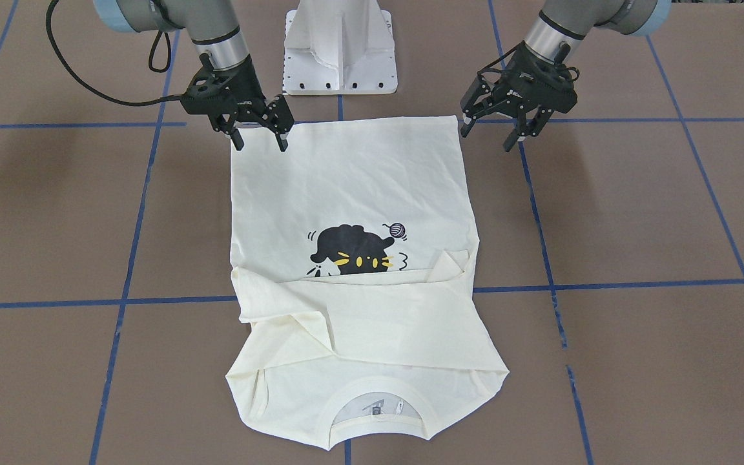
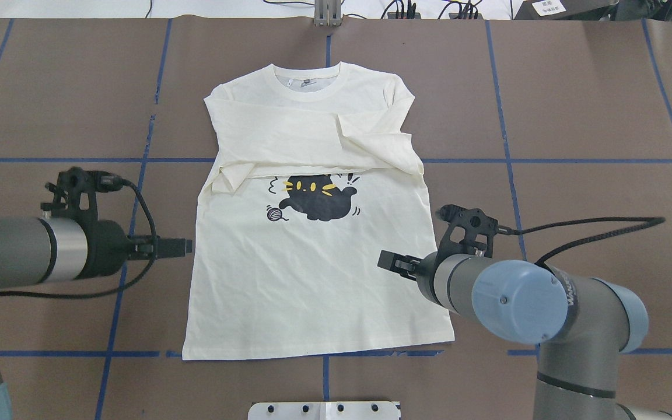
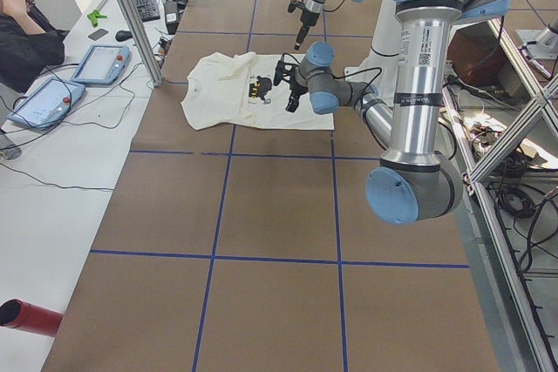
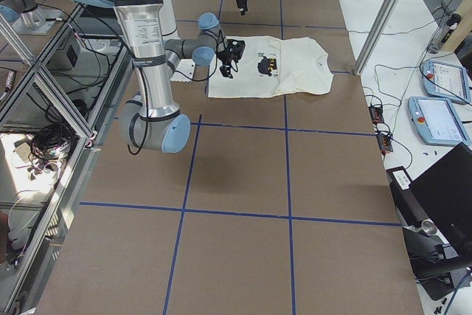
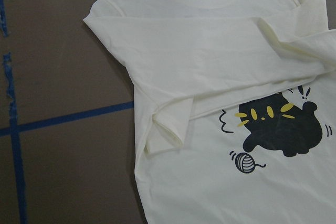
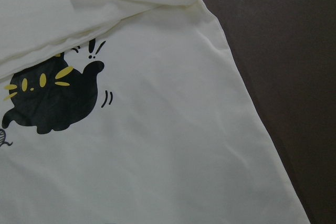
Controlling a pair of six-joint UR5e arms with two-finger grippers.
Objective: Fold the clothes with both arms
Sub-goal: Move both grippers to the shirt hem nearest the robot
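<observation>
The cream shirt (image 1: 352,187) lies flat on the brown table, print side up. Both sleeves are folded across the chest and cover the top of the black cat print (image 2: 315,198). The collar (image 2: 311,81) points away from the robot and the hem lies nearest it. My left gripper (image 1: 487,137) hangs open just off the hem corner on its side, with nothing between its fingers. At the opposite hem corner my right gripper (image 1: 259,139) is also open and empty, above the cloth. Neither wrist view shows any fingers, only the shirt (image 5: 210,40) (image 6: 157,156) and the taped table.
The white pedestal base (image 1: 340,45) stands just behind the hem, between the two arms. Blue tape lines (image 1: 637,284) grid the table. In the exterior left view a person (image 3: 22,32) sits at a side desk beyond the collar end, with tablets (image 3: 96,63) on it.
</observation>
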